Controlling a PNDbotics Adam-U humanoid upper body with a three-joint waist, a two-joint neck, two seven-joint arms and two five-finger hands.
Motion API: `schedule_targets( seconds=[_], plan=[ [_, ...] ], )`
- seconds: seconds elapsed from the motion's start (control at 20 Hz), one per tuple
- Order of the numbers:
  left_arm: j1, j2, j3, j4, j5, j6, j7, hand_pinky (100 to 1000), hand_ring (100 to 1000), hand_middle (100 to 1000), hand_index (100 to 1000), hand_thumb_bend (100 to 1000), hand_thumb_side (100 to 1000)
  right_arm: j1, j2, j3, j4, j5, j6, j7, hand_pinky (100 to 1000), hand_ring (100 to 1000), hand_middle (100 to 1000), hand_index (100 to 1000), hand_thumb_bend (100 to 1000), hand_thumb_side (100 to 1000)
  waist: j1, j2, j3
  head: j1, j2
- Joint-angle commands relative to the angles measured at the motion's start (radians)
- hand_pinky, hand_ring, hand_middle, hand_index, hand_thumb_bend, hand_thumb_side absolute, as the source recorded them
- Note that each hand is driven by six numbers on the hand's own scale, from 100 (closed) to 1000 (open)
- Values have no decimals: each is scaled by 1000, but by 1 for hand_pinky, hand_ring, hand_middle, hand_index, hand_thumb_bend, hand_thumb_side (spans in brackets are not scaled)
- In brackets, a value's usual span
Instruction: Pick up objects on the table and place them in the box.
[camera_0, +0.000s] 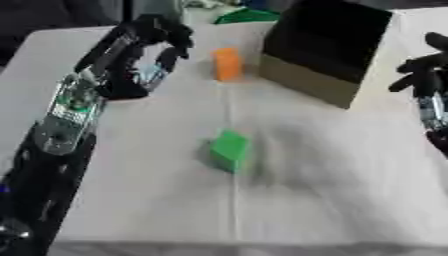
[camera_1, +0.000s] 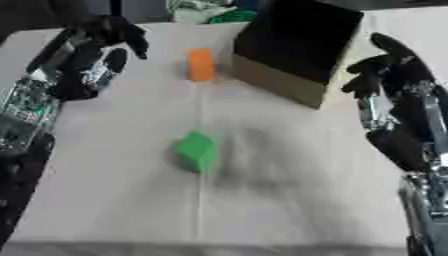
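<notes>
An orange block (camera_0: 227, 64) stands upright on the white table, just left of the black-and-tan box (camera_0: 325, 50). A green block (camera_0: 229, 150) lies near the table's middle. My left hand (camera_0: 156, 44) hovers to the left of the orange block, fingers loosely curled downward and holding nothing. My right hand (camera_1: 391, 70) is raised at the right edge beside the box, its fingers relaxed and empty.
The box's open black interior faces up and toward me. Green and pale items (camera_0: 245, 15) lie beyond the table's far edge. A seam (camera_0: 233, 200) runs down the white table cover.
</notes>
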Motion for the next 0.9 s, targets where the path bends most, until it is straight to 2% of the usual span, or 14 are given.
schedule_targets(
  seconds=[0.05, 0.2, 0.65, 0.75, 0.9],
  plan=[
    [-53, 67, -41, 44, -28, -67, -38, 716, 605, 639, 803, 100, 486, -6, -12, 3, -9, 5, -3, 4, 904, 546, 603, 918, 100, 514, 0, -18, -1, 4, 5],
    [-100, 97, -84, 104, -59, -143, -86, 729, 622, 661, 815, 141, 434, -4, -14, 3, -8, 6, -3, 4, 904, 546, 603, 918, 100, 514, 1, -21, -2, 2, 5],
    [-210, 137, -170, 221, -145, -360, -255, 774, 686, 725, 879, 467, 283, 3, -16, 4, -5, 7, -3, 6, 904, 545, 603, 918, 100, 513, 4, -28, -6, -6, 5],
    [-236, 141, -190, 233, -168, -389, -286, 775, 690, 730, 885, 498, 261, 4, -17, 4, -4, 8, -3, 6, 904, 545, 603, 918, 100, 513, 5, -28, -7, -7, 5],
    [-272, 142, -229, 239, -192, -397, -333, 773, 694, 735, 895, 533, 247, 6, -18, 5, -3, 8, -3, 7, 905, 545, 603, 918, 100, 513, 7, -30, -7, -9, 5]
  ],
)
